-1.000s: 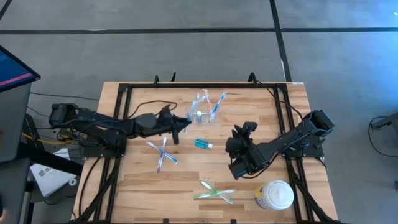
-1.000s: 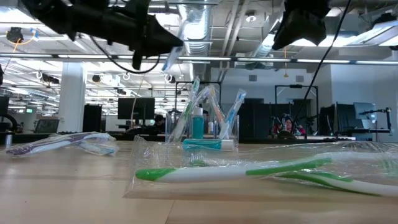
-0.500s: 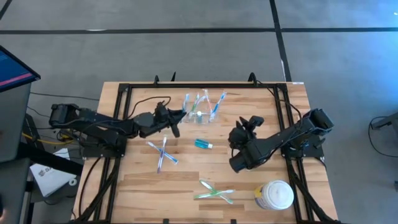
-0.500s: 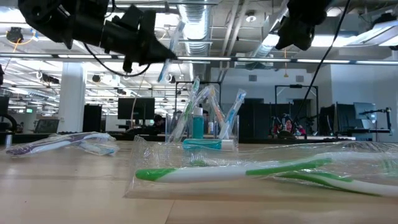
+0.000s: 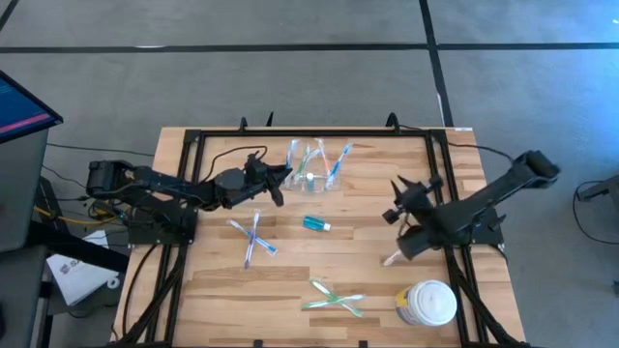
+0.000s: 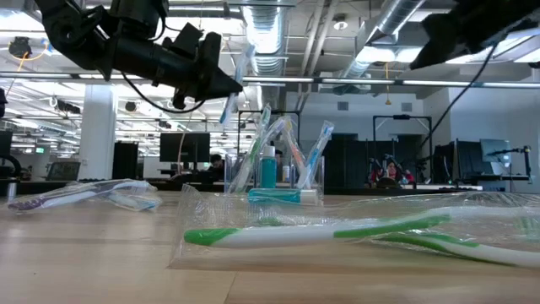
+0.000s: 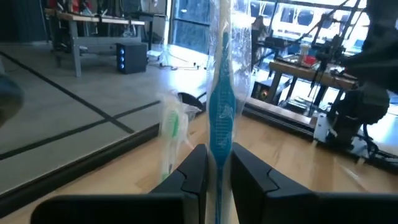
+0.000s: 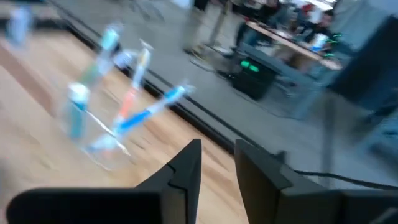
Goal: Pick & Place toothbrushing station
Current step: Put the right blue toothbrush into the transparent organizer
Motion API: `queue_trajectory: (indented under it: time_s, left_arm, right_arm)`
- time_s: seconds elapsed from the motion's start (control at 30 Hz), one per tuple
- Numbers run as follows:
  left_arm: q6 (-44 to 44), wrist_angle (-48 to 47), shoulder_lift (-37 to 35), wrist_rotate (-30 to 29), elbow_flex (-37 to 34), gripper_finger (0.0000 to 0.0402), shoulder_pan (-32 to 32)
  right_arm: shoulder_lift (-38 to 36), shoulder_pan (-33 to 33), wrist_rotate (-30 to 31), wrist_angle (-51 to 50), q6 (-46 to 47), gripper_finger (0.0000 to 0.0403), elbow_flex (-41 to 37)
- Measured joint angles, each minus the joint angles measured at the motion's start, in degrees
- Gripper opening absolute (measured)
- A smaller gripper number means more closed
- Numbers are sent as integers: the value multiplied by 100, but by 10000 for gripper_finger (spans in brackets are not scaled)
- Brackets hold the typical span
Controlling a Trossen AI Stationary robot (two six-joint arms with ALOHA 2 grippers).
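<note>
blue toothbrush [image 7: 221,112] pinched in left gripper [image 5: 280,177] beside clear holder [image 5: 317,181]; risks missing the holder, tipping it.

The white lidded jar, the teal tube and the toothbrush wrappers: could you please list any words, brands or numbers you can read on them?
White lidded jar: a faint mark on the lid, too small to read.
Teal tube: no print can be made out.
Wrapped blue toothbrush held in the left gripper: no legible lettering.
Wrapped green toothbrushes: no legible lettering.
No text is readable anywhere.
</note>
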Motion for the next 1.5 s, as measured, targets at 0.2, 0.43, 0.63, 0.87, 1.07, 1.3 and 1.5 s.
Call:
queue_trajectory:
  time_s: [0.2,0.43,0.63,0.87,1.07,1.3,1.5]
  left_arm:
    - [101,496,328,155,4,38,130]
    - [129,1096,837,239,4,38,235]
    - [586,1222,911,239,2,38,303]
    - [734,1427,907,262,2,38,492]
    - [695,1533,983,377,2,38,578]
    - [701,2344,1723,382,0,38,611]
    - [710,2851,2140,395,0,38,660]
  right_arm:
    - [-1352,419,-122,2446,-1924,61,-1051]
    - [-2517,70,-1902,6340,-5680,31,-2153]
    - [-3341,-964,-3683,8421,-7160,22,-3043]
    - [-3578,-1700,-5120,8592,-6918,22,-3320]
    - [-3523,-1782,-5299,8632,-6993,23,-3319]
    - [-3429,-1782,-5302,8758,-7141,18,-3319]
    - [-3425,-1780,-5302,8755,-7140,17,-3319]
